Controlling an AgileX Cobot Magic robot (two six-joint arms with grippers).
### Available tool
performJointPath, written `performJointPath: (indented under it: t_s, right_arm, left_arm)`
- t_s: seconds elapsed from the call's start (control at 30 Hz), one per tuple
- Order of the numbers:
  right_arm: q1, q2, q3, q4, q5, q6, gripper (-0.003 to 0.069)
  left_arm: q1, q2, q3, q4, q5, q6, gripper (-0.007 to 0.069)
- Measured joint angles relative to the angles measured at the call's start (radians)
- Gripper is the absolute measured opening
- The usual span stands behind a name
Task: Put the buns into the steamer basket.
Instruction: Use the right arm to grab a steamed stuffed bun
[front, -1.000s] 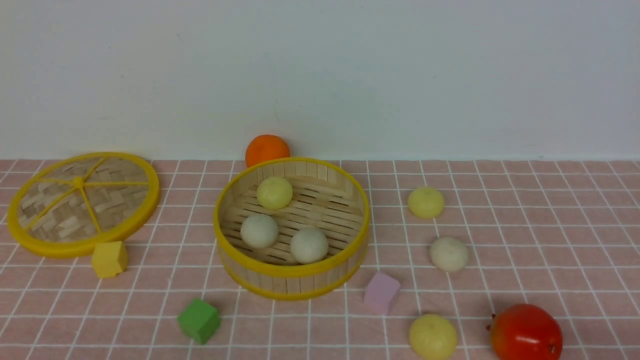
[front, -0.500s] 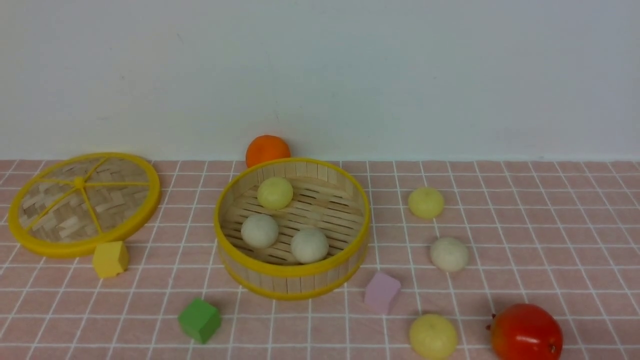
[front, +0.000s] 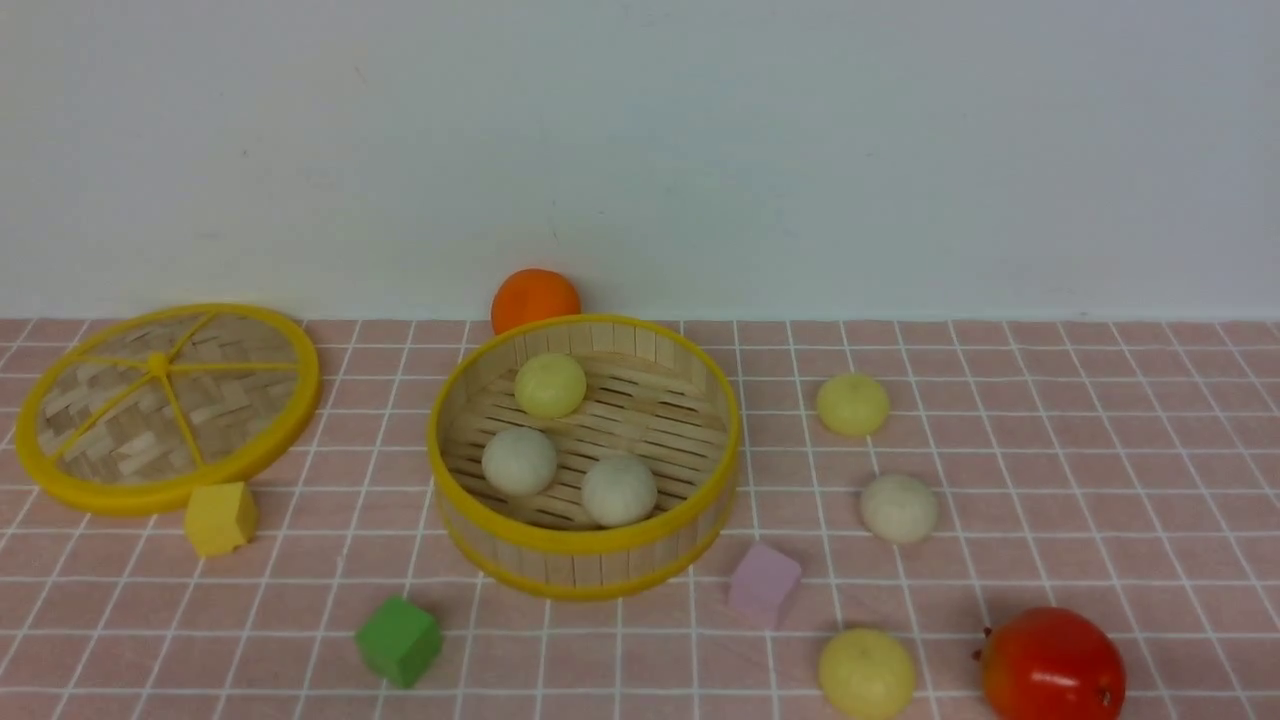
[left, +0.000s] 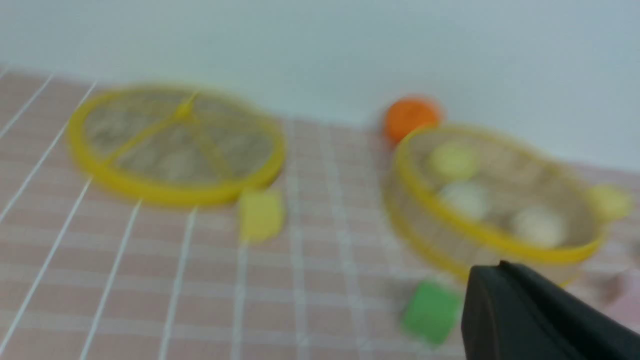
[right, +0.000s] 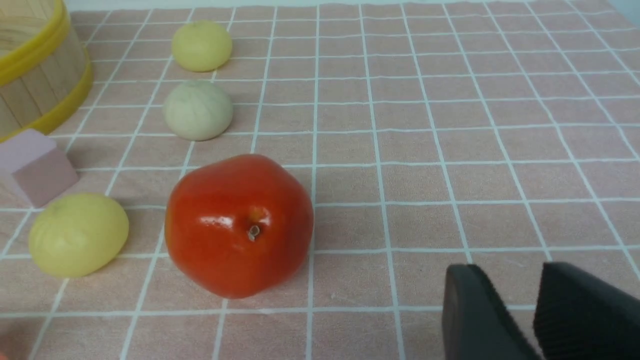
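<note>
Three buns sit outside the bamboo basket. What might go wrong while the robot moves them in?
The nearest pale yellow domed bun lies close beside the large red fruit; the right gripper may bump or grab the fruit instead. The pale pink cube sits between that bun and the round bamboo steamer basket, so a low carry might clip it. Smooth round buns may roll.

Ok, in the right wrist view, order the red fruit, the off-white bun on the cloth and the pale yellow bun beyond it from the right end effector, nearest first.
1. Red fruit, nearest, just ahead of the right end effector.
2. Off-white bun, farther out, beyond the fruit.
3. Pale yellow bun, farthest, past the off-white bun.
</note>
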Motion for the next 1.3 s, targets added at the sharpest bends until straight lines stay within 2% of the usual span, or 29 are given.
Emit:
performJointPath:
  t_s: [0.23, 0.4, 1.07, 1.17, 1.3]
  right_arm:
    - [0.0, 0.0, 0.0, 0.0, 0.0, 0.0, 0.0239]
    - [0.0, 0.0, 0.0, -0.001, 0.0, 0.0, 0.0239]
    - [0.0, 0.0, 0.0, -0.002, 0.0, 0.0, 0.0239]
    - [0.0, 0.0, 0.001, -0.007, -0.014, 0.001, 0.0239]
    - [0.0, 0.0, 0.008, 0.049, -0.173, 0.001, 0.0239]
  left_arm:
    - [0.041, 0.002, 0.215, 0.005, -0.058, 0.002, 0.0013]
    - [0.043, 0.002, 0.227, 0.006, -0.123, 0.005, 0.0013]
    - [0.043, 0.002, 0.227, 0.006, -0.125, 0.005, 0.0014]
    - [0.043, 0.002, 0.227, 0.006, -0.125, 0.005, 0.0016]
    - [0.043, 0.002, 0.227, 0.006, -0.125, 0.005, 0.002]
